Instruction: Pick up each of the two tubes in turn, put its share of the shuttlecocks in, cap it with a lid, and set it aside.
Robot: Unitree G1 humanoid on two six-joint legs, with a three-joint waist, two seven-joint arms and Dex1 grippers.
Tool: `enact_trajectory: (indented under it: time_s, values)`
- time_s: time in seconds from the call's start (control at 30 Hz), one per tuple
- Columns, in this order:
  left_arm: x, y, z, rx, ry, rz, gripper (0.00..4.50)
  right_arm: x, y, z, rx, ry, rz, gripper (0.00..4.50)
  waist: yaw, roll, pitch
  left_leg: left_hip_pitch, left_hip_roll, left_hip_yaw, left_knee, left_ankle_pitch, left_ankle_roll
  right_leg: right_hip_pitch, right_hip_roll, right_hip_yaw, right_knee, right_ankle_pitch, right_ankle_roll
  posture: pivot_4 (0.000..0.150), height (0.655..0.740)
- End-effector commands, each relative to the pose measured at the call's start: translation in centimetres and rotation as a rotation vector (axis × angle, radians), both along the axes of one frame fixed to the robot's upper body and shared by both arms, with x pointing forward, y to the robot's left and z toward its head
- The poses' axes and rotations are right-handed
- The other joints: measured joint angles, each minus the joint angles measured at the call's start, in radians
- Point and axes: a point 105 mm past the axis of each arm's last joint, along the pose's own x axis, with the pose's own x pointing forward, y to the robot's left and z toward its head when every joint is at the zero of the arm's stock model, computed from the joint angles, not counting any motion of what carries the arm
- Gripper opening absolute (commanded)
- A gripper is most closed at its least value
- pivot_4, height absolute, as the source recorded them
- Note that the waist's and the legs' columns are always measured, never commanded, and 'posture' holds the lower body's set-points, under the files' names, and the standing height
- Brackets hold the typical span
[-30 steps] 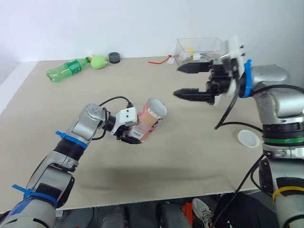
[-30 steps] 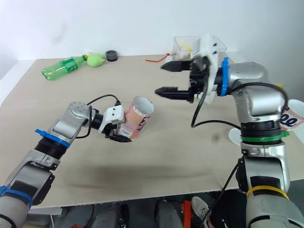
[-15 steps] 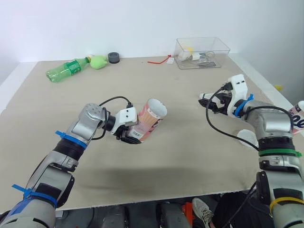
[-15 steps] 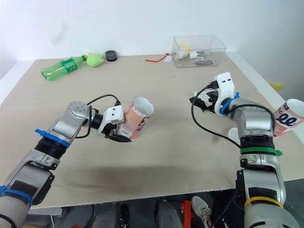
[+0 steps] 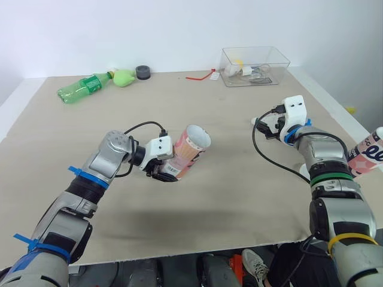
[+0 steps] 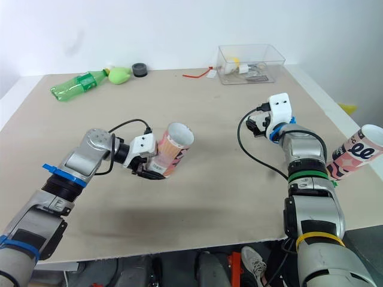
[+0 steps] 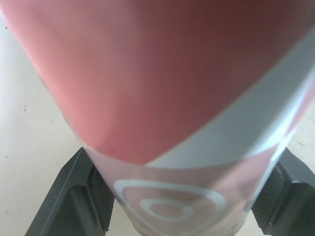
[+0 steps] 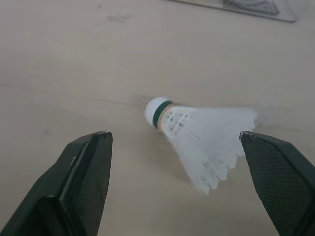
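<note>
Shuttlecock [image 8: 194, 125] lies on the tabletop [image 8: 74, 59] between the open right fingers [image 8: 83, 167], axis spanning them; left fingers [image 7: 74, 196] clamp the tube [image 7: 162, 73].

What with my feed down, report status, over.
Left gripper shut on tube, mouth uncapped. Right gripper open over lying shuttlecock. Nothing between them.

Tubes: 2. One tube [image 5: 190, 149] sits between the fingers [image 7: 74, 196] of the left gripper [image 5: 164, 173]; second tube [image 6: 355, 152] lies well apart from all fingers.
Shuttlecock [image 8: 202, 130]: 1, between the spread fingers [image 8: 83, 172] of the right gripper [image 8: 173, 135].
Green bottle [image 5: 84, 86]: 1.
Clear box [image 5: 254, 60]: 1.
Black cap [image 5: 142, 72]: 1.
</note>
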Motion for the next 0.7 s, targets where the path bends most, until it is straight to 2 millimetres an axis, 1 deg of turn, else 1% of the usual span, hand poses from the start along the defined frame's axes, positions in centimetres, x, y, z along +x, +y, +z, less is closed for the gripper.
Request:
enact_trajectory:
  time_s: [0.03, 0.13, 0.3, 0.4, 0.5, 0.7]
  values:
    - [-0.2, 0.3, -0.2, 0.010, 0.008, 0.009, 3.06, 0.2, -1.0, 2.4, -0.027, -0.086, -0.029, 4.44, 0.000, 0.000, 0.000, 0.000, 0.000, 0.000, 0.000, 0.000, 0.000, 0.000, 0.000, 0.000, 0.000, 0.000, 0.000, 0.150, 0.7400]
    - [-0.2, 0.2, -0.2, 0.008, 0.009, 0.009, 3.06, 0.2, -1.0, 2.2, -0.014, -0.085, -0.033, 4.44, 0.000, 0.000, 0.000, 0.000, 0.000, 0.000, 0.000, 0.000, 0.000, 0.000, 0.000, 0.000, 0.000, 0.000, 0.000, 0.150, 0.7400]
    - [-0.2, 0.0, -0.2, 0.006, 0.009, 0.007, 3.06, 0.5, -0.5, 1.2, 0.044, -0.058, -0.029, 4.44, 0.000, 0.000, 0.000, 0.000, 0.000, 0.000, 0.000, 0.000, 0.000, 0.000, 0.000, 0.000, 0.000, 0.000, 0.000, 0.150, 0.7400]
    - [-0.2, -0.1, -0.2, 0.005, 0.009, 0.005, 3.06, 0.6, -0.2, 0.9, 0.065, -0.052, -0.026, 4.44, 0.000, 0.000, 0.000, 0.000, 0.000, 0.000, 0.000, 0.000, 0.000, 0.000, 0.000, 0.000, 0.000, 0.000, 0.000, 0.150, 0.7400]
    - [-0.3, 0.1, -0.3, 0.009, 0.012, 0.006, 3.06, 0.9, 0.3, 0.9, 0.100, -0.056, -0.016, 4.44, -0.001, 0.000, 0.000, 0.000, 0.000, 0.000, 0.000, 0.000, 0.000, 0.000, 0.000, 0.000, 0.000, 0.000, 0.000, 0.150, 0.7400]
    - [-0.4, 0.4, -0.4, 0.015, 0.015, 0.011, 3.06, 1.3, 1.0, 1.0, 0.106, -0.065, -0.001, 4.44, -0.002, 0.000, 0.000, 0.000, 0.000, 0.000, 0.000, 0.000, 0.000, 0.000, 0.000, 0.000, 0.000, 0.000, 0.000, 0.150, 0.7400]
